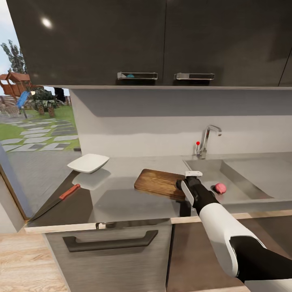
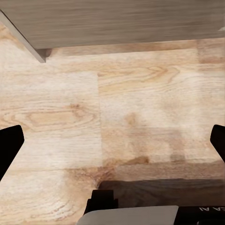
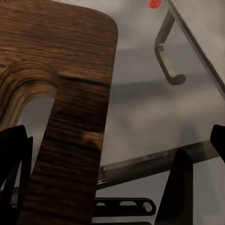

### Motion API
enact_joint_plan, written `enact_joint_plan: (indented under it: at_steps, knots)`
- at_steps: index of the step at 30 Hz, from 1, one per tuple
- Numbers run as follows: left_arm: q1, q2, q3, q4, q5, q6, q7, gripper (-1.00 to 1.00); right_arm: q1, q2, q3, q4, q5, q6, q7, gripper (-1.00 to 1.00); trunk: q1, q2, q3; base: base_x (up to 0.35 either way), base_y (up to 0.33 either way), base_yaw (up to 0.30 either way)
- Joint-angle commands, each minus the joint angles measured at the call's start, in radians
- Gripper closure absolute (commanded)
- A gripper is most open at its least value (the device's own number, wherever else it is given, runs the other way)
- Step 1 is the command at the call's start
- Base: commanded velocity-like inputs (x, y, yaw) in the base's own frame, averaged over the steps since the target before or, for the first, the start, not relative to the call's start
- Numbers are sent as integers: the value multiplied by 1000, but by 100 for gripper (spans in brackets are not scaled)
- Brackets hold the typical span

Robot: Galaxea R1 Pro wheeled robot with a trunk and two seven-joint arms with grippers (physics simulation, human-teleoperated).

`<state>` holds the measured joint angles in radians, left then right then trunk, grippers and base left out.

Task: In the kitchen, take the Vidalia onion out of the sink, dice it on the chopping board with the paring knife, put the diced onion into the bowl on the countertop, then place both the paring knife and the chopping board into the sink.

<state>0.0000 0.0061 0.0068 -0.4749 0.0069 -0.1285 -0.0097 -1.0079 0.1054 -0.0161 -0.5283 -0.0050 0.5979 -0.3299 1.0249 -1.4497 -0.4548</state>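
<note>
Reaching over the bench (image 1: 121, 194), the right gripper (image 1: 190, 178) hangs above the chopping board's (image 1: 160, 182) sink-side end, its fingers (image 3: 14, 164) spread wide and holding nothing. The Vidalia onion (image 1: 220, 187) lies in the sink (image 1: 243, 170). The left gripper (image 2: 112, 150), fingers apart and empty, faces the wood floor (image 2: 131, 108). Beside the white bowl (image 1: 88, 163) lies the paring knife (image 1: 56, 200).

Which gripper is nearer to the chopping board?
Right. The right gripper hovers at the chopping board's handle end; the left gripper hangs over the wood floor, open, away from the counter.
</note>
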Motion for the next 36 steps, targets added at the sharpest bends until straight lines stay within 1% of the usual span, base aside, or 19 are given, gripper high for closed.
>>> enact_joint_plan:
  at_steps: [1, 3, 4, 31, 36]
  knots:
    - [0, 0, 0, -1, 1, -2, -1, -100, 0, 0, -2, 38, -3, 7, -1, -100, 0, 0, -1, 0, 0, 0]
    - [0, 0, 0, -1, 1, -2, -1, -100, 0, 0, -2, 39, -3, 7, -1, -100, 0, 0, -1, 0, 0, 0]
    - [0, 0, 0, -1, 1, -2, -1, -100, 0, 0, -2, 39, -3, 7, -1, 100, 0, 0, -1, 0, 0, 0]
    - [0, 0, 0, -1, 1, -2, -1, -100, 0, 1, -2, 36, -1, 3, -3, 100, 0, 0, -1, 0, 0, 0]
    - [0, 0, 1, -1, 0, -2, -1, -100, 0, 2, -2, 36, 0, 2, -4, 100, 0, 0, 4, 0, 0, 0]
